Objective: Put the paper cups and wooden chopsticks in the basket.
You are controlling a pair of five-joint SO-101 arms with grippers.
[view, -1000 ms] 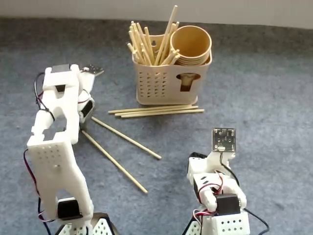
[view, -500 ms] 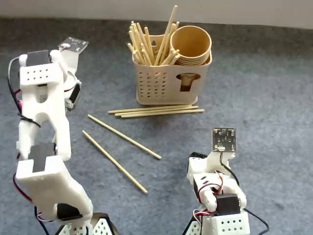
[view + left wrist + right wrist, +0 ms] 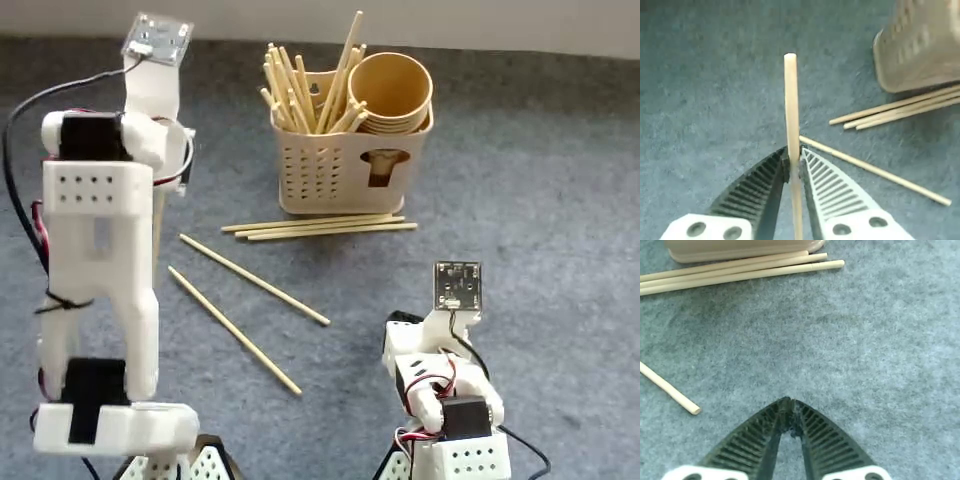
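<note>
My left gripper (image 3: 792, 161) is shut on a wooden chopstick (image 3: 790, 100), held above the grey carpet to the left of the basket (image 3: 920, 50). The left arm (image 3: 95, 200) stands raised at the left of the table. The beige basket (image 3: 340, 170) holds stacked paper cups (image 3: 392, 95) and several chopsticks (image 3: 300, 90). Three chopsticks (image 3: 320, 227) lie together in front of it. Two more (image 3: 255, 280) (image 3: 235, 330) lie slanted on the carpet. My right gripper (image 3: 788, 413) is shut and empty, low over bare carpet at the front right.
The right arm (image 3: 440, 380) sits folded near the front edge. Grey carpet (image 3: 540, 230) covers the table, with free room to the right of the basket. A slanted chopstick's end (image 3: 670, 390) lies close to the right gripper.
The left arm has risen from low over the carpet and swung towards the back left. The right arm and the loose chopsticks have not moved.
</note>
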